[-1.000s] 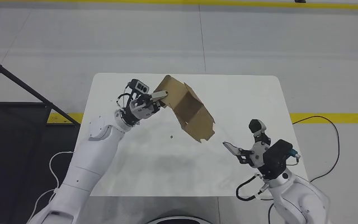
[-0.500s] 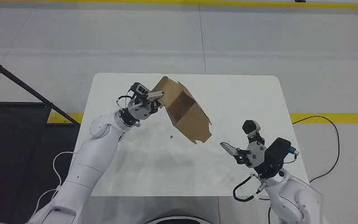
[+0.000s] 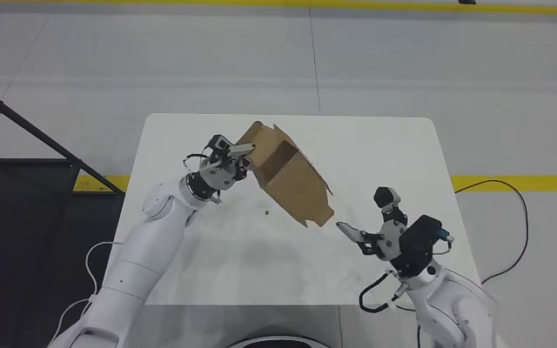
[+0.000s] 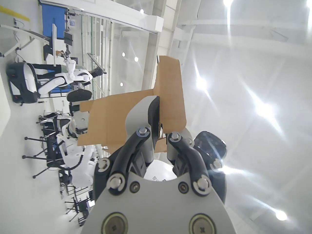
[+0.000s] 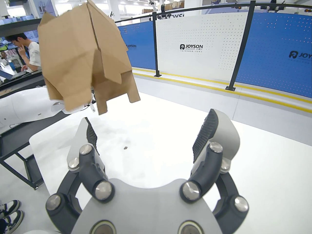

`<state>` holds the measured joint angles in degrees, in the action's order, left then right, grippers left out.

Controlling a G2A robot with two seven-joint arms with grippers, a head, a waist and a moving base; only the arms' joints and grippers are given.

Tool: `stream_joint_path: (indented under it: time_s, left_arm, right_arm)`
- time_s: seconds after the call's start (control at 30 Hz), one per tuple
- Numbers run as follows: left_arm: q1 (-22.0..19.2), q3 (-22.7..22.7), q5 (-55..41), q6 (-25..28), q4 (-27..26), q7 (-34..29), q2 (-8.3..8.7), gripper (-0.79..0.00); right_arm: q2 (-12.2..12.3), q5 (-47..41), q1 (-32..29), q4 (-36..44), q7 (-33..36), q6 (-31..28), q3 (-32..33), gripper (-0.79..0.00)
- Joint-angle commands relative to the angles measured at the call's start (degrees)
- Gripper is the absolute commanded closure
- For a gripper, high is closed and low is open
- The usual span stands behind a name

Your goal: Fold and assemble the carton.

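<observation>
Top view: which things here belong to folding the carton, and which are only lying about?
Belong to the job: carton, held up by the shut left gripper; open right gripper, apart from the carton; white table.
Just lying about: small dark speck on the table; black rack beside the table; yellow floor line.
</observation>
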<state>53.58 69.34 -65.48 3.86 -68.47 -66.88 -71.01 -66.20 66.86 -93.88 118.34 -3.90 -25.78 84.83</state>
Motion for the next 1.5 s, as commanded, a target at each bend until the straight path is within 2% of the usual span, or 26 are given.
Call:
stream_joint_path:
  time_s: [0.0,0.33,0.57,0.7,1.1,1.33,1.47]
  left_arm:
    - [0.3,0.0,-0.9,-1.1,0.2,-0.3,-0.07,0.0]
    - [0.6,-1.1,-5.3,-8.0,1.4,-2.1,-0.74,0.0]
    - [0.7,-2.0,-5.4,-9.8,1.9,-3.3,-1.11,0.0]
    - [0.7,-2.3,-5.2,-9.8,1.9,-4.1,-1.31,0.0]
    - [0.5,-2.0,-5.2,-8.9,2.6,-6.8,-1.72,0.0]
    - [0.4,-2.2,-5.1,-8.8,3.0,-7.7,-2.01,0.0]
    - [0.3,-2.2,-4.9,-8.9,3.2,-7.9,-2.15,0.0]
  right_arm:
    - [0.0,2.1,0.2,0.3,-0.4,0.9,-0.5,-0.785]
    - [-0.3,12.9,-0.6,3.5,-3.1,7.0,-3.7,-0.785]
    - [-0.6,13.7,0.2,4.1,-3.2,8.3,-6.2,-0.785]
    - [-1.0,7.4,1.2,2.4,-2.3,8.6,-7.9,-0.785]
    - [-1.7,-24.8,5.7,-6.4,3.6,-1.6,-9.8,-0.785]
    - [-1.9,-33.9,7.5,-9.0,5.7,-5.9,-11.1,-0.785]
    - [-2.0,-34.6,8.6,-9.6,6.6,-5.9,-12.0,-0.785]
